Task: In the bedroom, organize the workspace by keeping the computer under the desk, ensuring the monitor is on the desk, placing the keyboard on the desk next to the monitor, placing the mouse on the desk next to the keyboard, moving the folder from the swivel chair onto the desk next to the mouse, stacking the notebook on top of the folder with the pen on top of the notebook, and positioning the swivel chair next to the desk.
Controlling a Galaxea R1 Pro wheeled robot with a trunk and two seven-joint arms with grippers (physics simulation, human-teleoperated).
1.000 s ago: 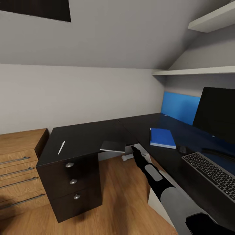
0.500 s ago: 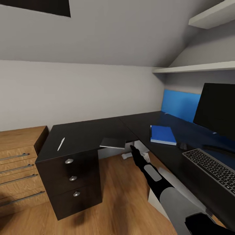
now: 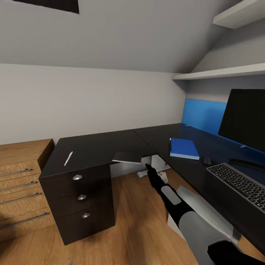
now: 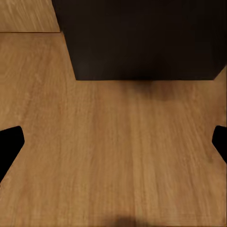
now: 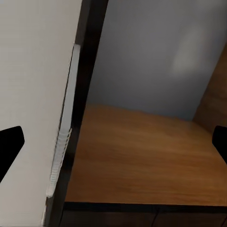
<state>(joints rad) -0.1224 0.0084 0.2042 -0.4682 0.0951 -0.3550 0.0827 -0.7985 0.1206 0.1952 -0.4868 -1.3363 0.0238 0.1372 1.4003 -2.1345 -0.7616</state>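
Observation:
The black desk (image 3: 163, 135) with its blue back panel runs along the right. On it stand the monitor (image 3: 244, 119), the keyboard (image 3: 238, 183), the blue folder (image 3: 183, 148) and a small dark mouse (image 3: 207, 160). The dark grey notebook (image 3: 127, 157) lies at the inner corner, overhanging the edge above the floor. The pale pen (image 3: 69, 158) lies on the black drawer unit (image 3: 82, 197). My right gripper (image 3: 148, 168) is open, just below and right of the notebook's overhang, touching nothing. In its wrist view the right gripper (image 5: 113, 142) holds nothing. My left gripper (image 4: 113, 142) is open over the wood floor.
A light-wood dresser (image 3: 20, 180) with long metal handles stands left of the drawer unit. White desk legs (image 3: 158, 163) sit just behind my right gripper. Wall shelves (image 3: 221, 71) hang above the desk. Wood floor (image 3: 136, 221) lies between the drawer unit and the desk.
The whole picture has shifted as the camera moved. My right gripper now sits a little lower relative to the notebook's edge. The notebook, pen and folder have kept their places.

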